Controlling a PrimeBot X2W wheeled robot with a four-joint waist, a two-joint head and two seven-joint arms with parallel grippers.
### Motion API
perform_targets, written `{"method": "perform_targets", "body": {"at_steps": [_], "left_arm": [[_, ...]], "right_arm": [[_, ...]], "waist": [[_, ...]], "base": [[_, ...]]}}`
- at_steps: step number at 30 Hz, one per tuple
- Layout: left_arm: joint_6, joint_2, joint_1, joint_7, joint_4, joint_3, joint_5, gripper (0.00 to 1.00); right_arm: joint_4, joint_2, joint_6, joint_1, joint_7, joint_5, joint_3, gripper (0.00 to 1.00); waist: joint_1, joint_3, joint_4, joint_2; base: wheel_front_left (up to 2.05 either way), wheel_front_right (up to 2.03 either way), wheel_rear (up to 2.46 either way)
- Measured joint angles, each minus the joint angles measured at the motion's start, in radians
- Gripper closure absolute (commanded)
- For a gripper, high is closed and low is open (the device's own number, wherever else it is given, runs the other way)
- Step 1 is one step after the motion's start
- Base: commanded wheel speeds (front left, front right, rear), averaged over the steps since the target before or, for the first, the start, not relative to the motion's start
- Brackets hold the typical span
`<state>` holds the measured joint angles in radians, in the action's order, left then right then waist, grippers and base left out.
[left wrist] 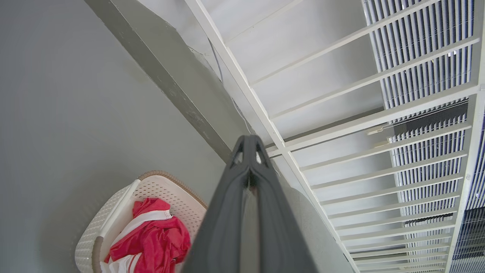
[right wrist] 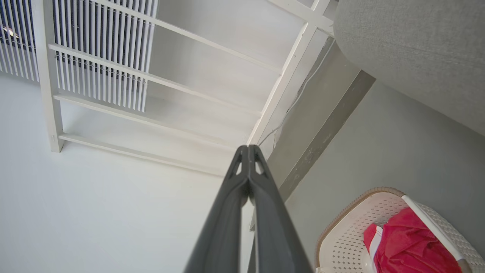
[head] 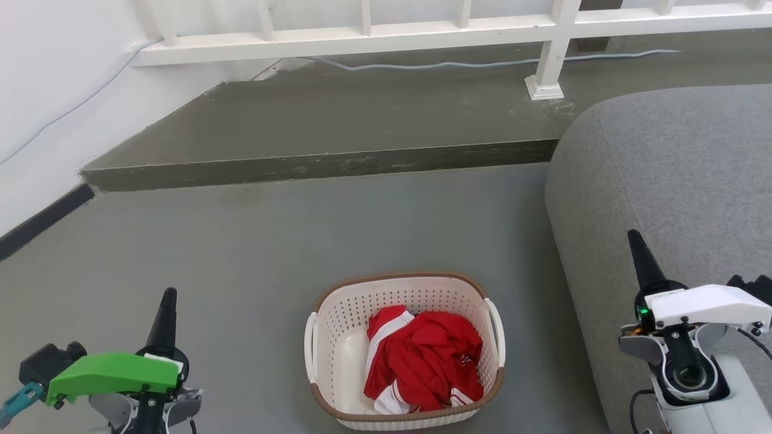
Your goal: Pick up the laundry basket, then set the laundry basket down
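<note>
Grey floor (head: 241,253) is bearing the cream-white perforated plastic laundry basket (head: 362,301), brown-rimmed with white side handles, at lower centre, with crumpled red-and-white cloth (head: 428,361) lying inside. Apart from it, the left gripper (head: 170,293), lower left, and the right gripper (head: 633,236), lower right, are hovering, jaws pressed together.

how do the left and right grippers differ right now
The left gripper has a green cover, the right gripper a white cover. The left hangs over floor, the right by the grey sofa. Both have fingers shut, holding nothing, flanking the laundry basket.
</note>
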<state>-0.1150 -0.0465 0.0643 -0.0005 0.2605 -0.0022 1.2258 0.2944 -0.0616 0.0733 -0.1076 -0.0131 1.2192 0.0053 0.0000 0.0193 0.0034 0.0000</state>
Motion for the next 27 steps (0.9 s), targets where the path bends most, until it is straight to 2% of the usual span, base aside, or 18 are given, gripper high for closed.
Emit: {"method": "perform_targets", "body": {"at_steps": [27], "left_arm": [[-0.004, 0.006, 0.001, 0.089, 0.013, 0.066, 0.302, 1.0]], "right_arm": [[-0.007, 0.01, 0.038, 0.014, 0.091, 0.318, -0.103, 1.0]], "waist": [[0.0, -0.014, -0.003, 0.0]], "base": [[0.0, 0.0, 0.0]]}}
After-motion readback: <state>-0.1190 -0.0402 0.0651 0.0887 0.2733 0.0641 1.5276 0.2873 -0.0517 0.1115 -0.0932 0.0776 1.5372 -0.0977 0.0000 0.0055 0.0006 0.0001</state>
